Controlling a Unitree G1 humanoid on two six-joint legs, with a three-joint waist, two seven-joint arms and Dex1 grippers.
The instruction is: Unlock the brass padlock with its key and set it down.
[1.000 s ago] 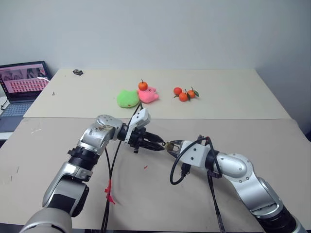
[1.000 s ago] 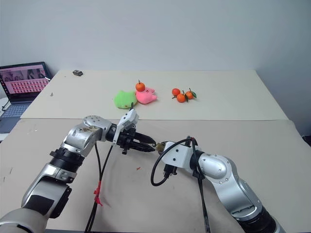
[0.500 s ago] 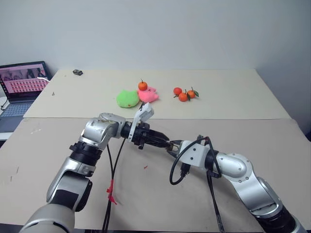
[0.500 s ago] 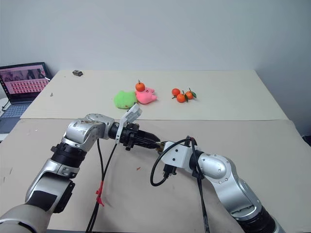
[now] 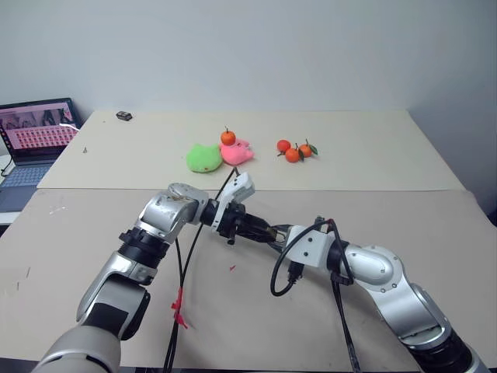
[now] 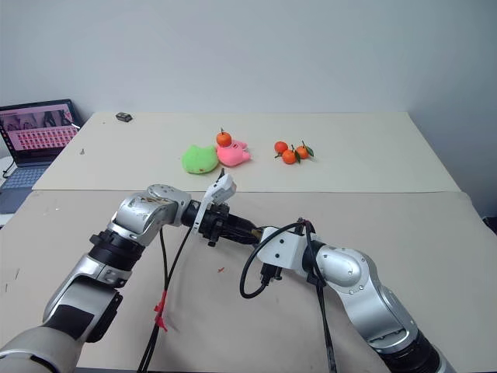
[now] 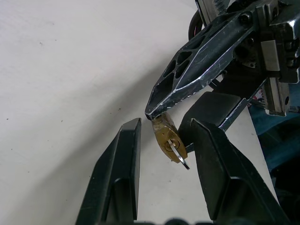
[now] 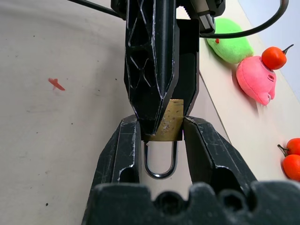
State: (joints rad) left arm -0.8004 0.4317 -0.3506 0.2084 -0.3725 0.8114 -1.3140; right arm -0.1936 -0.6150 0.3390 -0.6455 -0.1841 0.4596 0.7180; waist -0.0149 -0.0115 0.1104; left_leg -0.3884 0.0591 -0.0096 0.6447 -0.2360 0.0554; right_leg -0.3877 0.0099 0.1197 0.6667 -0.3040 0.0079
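Note:
My right gripper [image 8: 161,124] is shut on the brass padlock [image 8: 168,123], a small gold-yellow block whose silvery shackle [image 8: 161,163] loops back toward the right wrist. Both arms meet above the middle of the near table [image 5: 93,233]. My left gripper [image 7: 165,125] comes in from the left and stands open. Its two black fingers [image 7: 123,164] straddle the padlock's [image 7: 165,135] free end without touching it. A small silvery key [image 7: 180,157] sticks out of that end.
On the far table lie a green plush [image 5: 203,158], a pink plush [image 5: 239,152] with a mandarin [image 5: 227,137] on it, and three mandarins [image 5: 293,151]. A laptop [image 5: 35,140] sits at far left, a small black object [image 5: 124,116] behind. Black cables [image 5: 281,272] hang under both wrists.
My left gripper has moved right and rolled, closing the gap to the right gripper, so its fingers now straddle the padlock. The right arm has not moved.

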